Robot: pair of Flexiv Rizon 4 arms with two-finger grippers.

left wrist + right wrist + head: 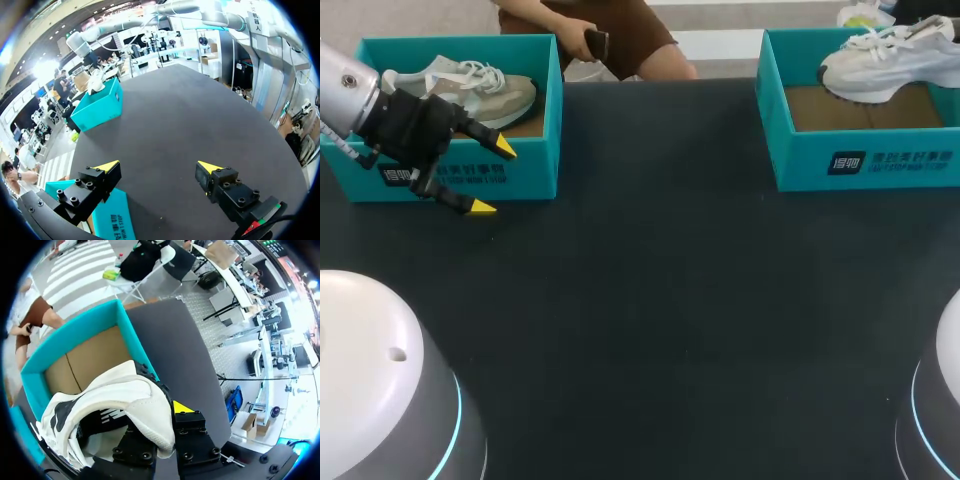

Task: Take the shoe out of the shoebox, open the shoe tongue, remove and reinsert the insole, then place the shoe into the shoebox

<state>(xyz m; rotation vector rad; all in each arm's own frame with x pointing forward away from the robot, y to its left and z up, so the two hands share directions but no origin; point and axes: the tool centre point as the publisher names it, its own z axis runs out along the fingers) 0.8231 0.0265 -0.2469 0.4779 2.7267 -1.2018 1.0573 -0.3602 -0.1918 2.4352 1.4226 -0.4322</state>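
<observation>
Evidently at the put-back step, the right pincer (159, 421) clamped the white mesh sneaker (115, 400) over the teal cardboard shoebox (75, 335), needing next to lower it into the shoebox, while the left pincer (492, 178) hung open.

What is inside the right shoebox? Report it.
In the right shoebox: a white shoe, its heel in the right gripper, and bare cardboard floor. The floor beneath the shoe is covered; whether the shoe rests on it cannot be told.
</observation>
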